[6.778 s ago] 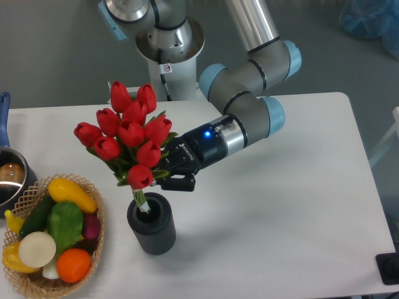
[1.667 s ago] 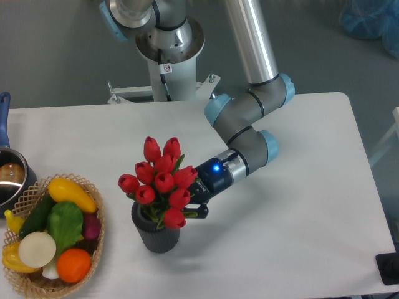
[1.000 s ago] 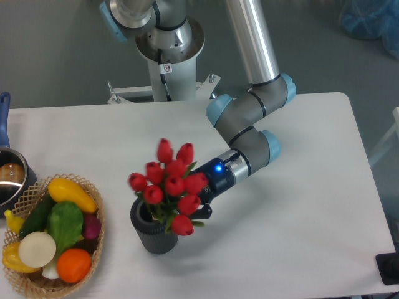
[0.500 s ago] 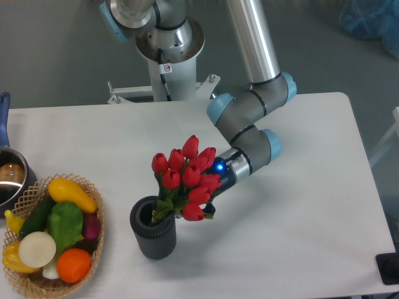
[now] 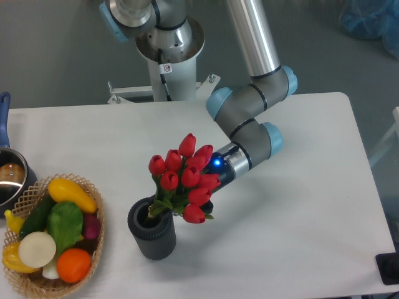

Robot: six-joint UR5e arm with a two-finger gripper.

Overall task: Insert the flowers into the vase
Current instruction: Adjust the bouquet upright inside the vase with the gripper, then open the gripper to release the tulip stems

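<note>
Reading from the left edge, a metal pot [image 5: 7, 177] with a blue handle is sitting partly out of view on the white counter [image 5: 299, 205], and just in front of it a wicker basket [image 5: 93, 205] is holding colourful vegetables [image 5: 53, 230]. Standing near the basket's right side is the vase [image 5: 151, 233], dark, ribbed and upright, with its round mouth open to the camera. The flowers [image 5: 184, 177] are rising out of that mouth and leaning up and to the right: the green stem ends are dipping inside the rim on its right side, while the red heads are hanging over the counter beside the vase rather than above its centre. Insertion is therefore judged to be partly done; the stems are in, but the bunch is tilted, and how deep the stems are reaching cannot be seen. What is left, on this reading, is settling the bunch more upright and letting it go. Directly behind and to the right of the heads, the claw [image 5: 204, 202] is almost wholly hidden by the blooms; only a dark sliver is showing beneath them, so whether it is pinching the stems or spread apart cannot be told. Further right, the wrist with its blue light and the grey arm [image 5: 249, 134] are slanting up toward the base.
</note>
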